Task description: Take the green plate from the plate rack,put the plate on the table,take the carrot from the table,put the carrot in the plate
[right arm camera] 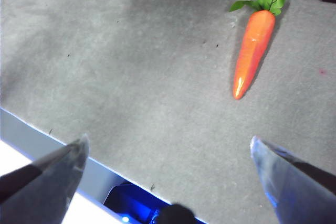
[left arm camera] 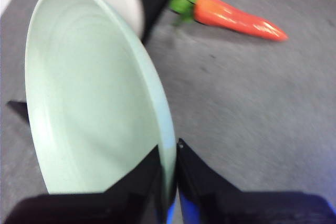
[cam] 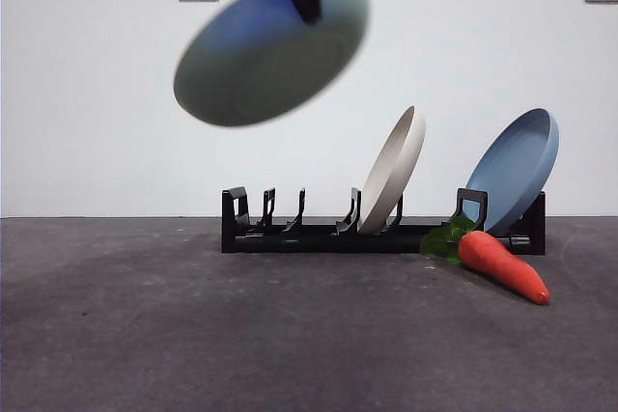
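The green plate (cam: 266, 50) hangs tilted and blurred high above the table (cam: 193, 335), up and left of the plate rack (cam: 319, 229). My left gripper (cam: 307, 2) is shut on its rim; the left wrist view shows the green plate (left arm camera: 89, 93) pinched between both jaws of the left gripper (left arm camera: 169, 153). The carrot (cam: 502, 262) lies on the table in front of the rack's right end, leaves toward the rack. My right gripper (right arm camera: 168, 150) is open over bare table near the front edge, with the carrot (right arm camera: 253, 51) lying ahead of it.
A cream-white plate (cam: 394, 169) leans in the middle of the rack and a blue plate (cam: 514, 169) leans at its right end. The rack's left slots stand bare. A white wall with sockets lies behind.
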